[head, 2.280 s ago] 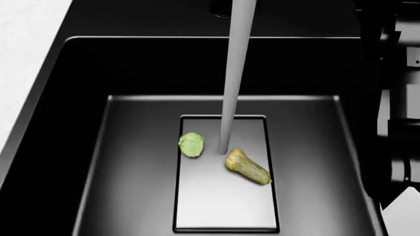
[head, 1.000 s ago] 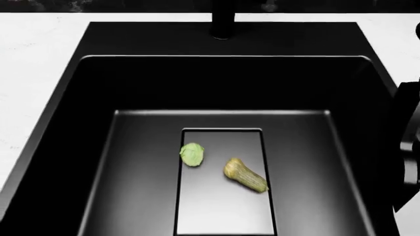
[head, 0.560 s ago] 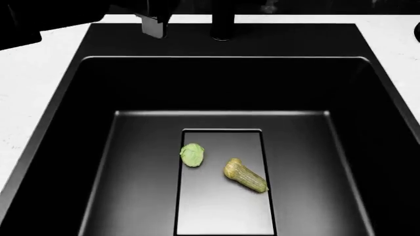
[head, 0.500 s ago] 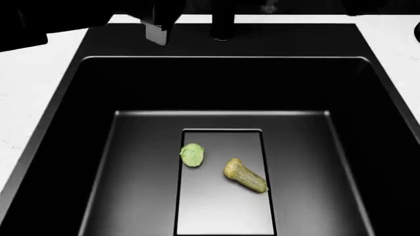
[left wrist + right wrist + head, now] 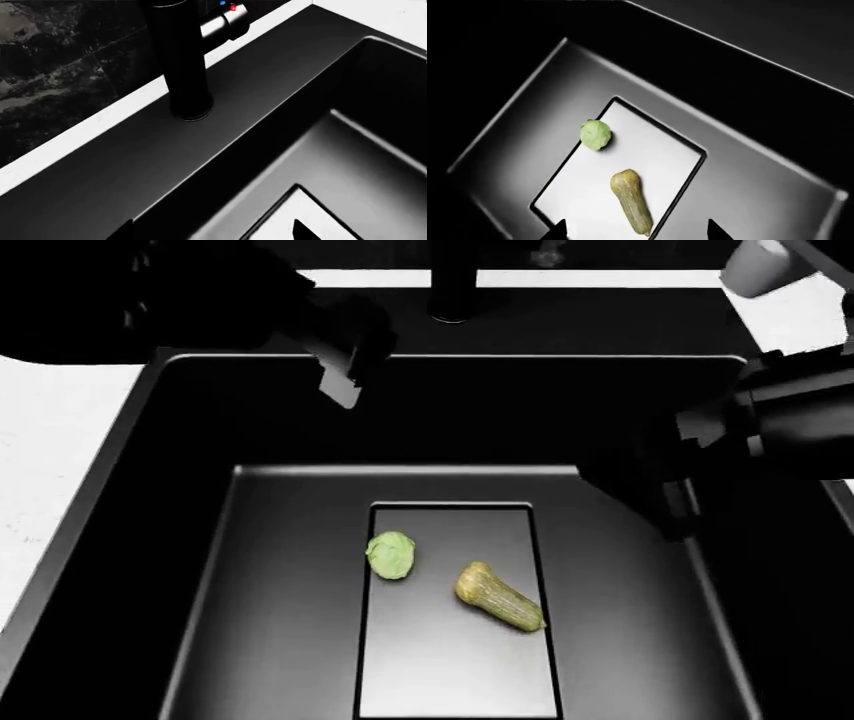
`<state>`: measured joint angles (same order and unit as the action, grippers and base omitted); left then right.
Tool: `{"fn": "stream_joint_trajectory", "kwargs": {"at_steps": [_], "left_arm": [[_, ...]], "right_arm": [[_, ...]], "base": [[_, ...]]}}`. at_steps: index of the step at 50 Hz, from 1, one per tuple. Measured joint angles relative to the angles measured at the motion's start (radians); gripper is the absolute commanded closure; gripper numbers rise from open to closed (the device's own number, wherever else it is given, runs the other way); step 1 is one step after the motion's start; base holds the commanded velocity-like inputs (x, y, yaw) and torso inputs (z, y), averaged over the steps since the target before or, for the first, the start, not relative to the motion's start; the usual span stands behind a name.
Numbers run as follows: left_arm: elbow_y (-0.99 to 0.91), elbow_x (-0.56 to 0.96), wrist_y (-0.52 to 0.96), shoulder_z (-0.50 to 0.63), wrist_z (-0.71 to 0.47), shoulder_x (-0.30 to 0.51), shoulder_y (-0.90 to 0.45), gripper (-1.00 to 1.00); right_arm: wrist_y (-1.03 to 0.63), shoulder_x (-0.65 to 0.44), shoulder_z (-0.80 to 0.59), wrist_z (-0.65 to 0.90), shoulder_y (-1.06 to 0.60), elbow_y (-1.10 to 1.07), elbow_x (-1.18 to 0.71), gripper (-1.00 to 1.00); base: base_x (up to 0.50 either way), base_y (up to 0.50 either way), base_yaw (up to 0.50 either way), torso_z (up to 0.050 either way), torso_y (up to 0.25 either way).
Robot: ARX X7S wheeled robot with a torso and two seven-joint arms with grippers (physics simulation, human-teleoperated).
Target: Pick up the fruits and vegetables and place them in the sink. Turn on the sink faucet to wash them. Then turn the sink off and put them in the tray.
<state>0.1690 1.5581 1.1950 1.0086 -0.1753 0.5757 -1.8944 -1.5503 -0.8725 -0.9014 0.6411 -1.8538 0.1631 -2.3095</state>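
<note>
Cabbage (image 5: pixel 391 555) and squash (image 5: pixel 499 597) lie apart on the drain plate (image 5: pixel 454 670) in the black sink (image 5: pixel 200 590). Both grippers hover above, left gripper (image 5: pixel 344 365) and right gripper (image 5: pixel 674 505) spread wide, grasping nothing. Faucet (image 5: pixel 181 60) stands on the sink's back ledge by white counter (image 5: pixel 54 470).

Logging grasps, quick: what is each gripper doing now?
Left gripper: empty, open or shut unclear.
Right gripper: jaws open, empty, above the squash.
</note>
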Motion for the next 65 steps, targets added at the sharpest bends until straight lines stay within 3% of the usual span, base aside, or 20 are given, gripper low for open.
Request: {"fn": "stream_joint_trajectory", "kwargs": {"at_steps": [13,32,46,65], "left_arm": [[-0.005,-0.055,0.01,0.06,0.047,-0.031,0.023,-1.0],[-0.027,-0.088,0.016,0.096,0.078,-0.053,0.025,-1.0],[-0.038,-0.094,0.014,0.104,0.079,-0.05,0.031,-1.0],[-0.048,-0.094,0.01,0.111,0.073,-0.032,0.048,-1.0]], "right_arm": [[0.011,0.084,-0.036,-0.334,0.114,-0.029,0.374,-1.0],[0.147,0.26,-0.255,-0.795,0.178,-0.073,0.914,-1.0],[0.23,0.357,-0.387,-0.935,0.213,-0.096,1.088,-1.0],[0.333,0.438,-0.522,-0.984,0.304,-0.072,1.25,-1.0]], "base": [[0.0,0.0,0.0,0.0,0.0],[0.0,0.0,0.0,0.0,0.0],[0.0,0.0,0.0,0.0,0.0],[0.0,0.0,0.0,0.0,0.0]]}}
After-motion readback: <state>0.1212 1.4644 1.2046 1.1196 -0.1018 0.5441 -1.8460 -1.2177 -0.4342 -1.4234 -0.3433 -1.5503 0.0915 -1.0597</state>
